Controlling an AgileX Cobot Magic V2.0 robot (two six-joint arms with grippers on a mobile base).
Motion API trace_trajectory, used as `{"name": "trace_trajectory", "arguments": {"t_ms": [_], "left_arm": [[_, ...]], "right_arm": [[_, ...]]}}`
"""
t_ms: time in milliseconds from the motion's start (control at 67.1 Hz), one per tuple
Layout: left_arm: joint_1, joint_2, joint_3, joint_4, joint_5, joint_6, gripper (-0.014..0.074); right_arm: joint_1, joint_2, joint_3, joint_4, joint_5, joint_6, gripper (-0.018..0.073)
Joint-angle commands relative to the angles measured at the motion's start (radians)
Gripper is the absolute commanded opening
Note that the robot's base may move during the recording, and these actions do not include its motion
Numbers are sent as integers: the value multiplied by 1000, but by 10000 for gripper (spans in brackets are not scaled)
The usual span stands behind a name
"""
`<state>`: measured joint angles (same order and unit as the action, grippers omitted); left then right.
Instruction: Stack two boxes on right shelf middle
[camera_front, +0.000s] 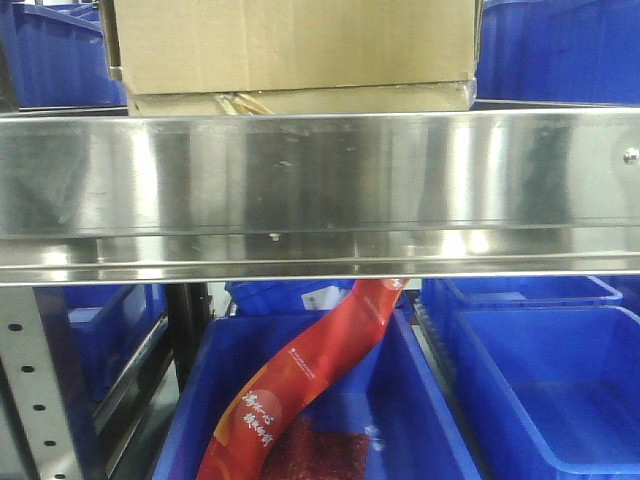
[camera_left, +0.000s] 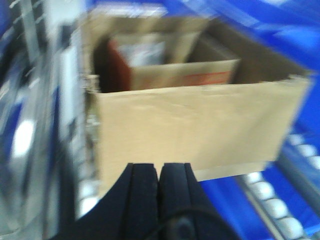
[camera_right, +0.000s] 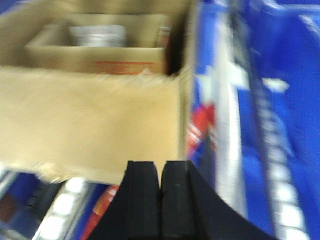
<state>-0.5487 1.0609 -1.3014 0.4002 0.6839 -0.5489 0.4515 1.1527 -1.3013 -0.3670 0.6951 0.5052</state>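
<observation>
Nearest the left wrist camera, the black left tool (camera_left: 159, 175) showed its two fingers pressed together with nothing between them, pointing at the blurred side wall of the large tan corrugated cardboard box (camera_left: 195, 130). That box stood open at the top, and a smaller cardboard carton (camera_left: 185, 72) with a reddish printed strip sat inside it.

In the right wrist view, the black right tool (camera_right: 161, 172) was likewise closed on nothing, its fingertips just short of the same large box (camera_right: 90, 125), seen from the other side. The inner carton (camera_right: 100, 60) appeared there too. Both wrist pictures were smeared, so finer detail could not be made out.

From the front camera, the polished stainless-steel shelf board (camera_front: 320, 190) filled the middle of the picture with its broad mirror-like lip. The large box (camera_front: 300, 101), with yellowish peeling tape low on its wall, rested directly on the board, roughly centred across the shelf.

Below the shelf, a red printed plastic bag (camera_front: 300, 390) curved up out of a blue plastic bin (camera_front: 190, 440), with another blue bin (camera_front: 550, 380) just beside it to the right. More blue bins (camera_front: 560, 50) stood behind the boxes.
</observation>
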Motion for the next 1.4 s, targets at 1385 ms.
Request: {"name": "trace_trajectory", "arguments": {"t_ms": [1385], "left_arm": [[-2, -866, 712, 102, -232, -4, -111]], "right_arm": [[-47, -933, 879, -9, -352, -181, -168]]}}
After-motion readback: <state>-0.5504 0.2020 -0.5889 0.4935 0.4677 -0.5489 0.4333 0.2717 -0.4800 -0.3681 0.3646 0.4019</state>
